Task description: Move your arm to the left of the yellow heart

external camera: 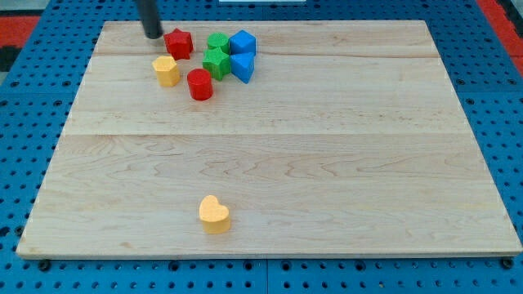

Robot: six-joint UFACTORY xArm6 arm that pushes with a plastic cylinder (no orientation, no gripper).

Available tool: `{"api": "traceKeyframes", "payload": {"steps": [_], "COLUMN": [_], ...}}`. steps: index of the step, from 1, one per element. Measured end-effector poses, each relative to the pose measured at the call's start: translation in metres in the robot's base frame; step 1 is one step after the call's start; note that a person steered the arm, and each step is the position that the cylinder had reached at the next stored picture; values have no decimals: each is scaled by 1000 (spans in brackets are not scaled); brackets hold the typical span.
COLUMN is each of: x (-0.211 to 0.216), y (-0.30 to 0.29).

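The yellow heart (214,214) lies alone near the view's bottom, a little left of centre, on the wooden board (327,163). My tip (153,35) is at the view's top left, far above the heart. It stands just left of the red star (178,43) and above the yellow hexagon-like block (167,71).
A cluster sits at the top left: a red cylinder (199,84), a green block (218,41), a green star (216,62), a blue cube (243,42) and a blue triangle-like block (243,67). The board rests on a blue pegboard (24,122).
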State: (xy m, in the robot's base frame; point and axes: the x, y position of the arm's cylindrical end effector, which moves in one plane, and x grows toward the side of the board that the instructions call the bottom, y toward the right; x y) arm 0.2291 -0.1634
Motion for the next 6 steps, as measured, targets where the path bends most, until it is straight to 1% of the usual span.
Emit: {"api": "traceKeyframes", "payload": {"steps": [1,2,3,4,5,6], "x": [23,-4,-36,-25,39,132], "y": [19,9,-26,-99,-132,-115]}}
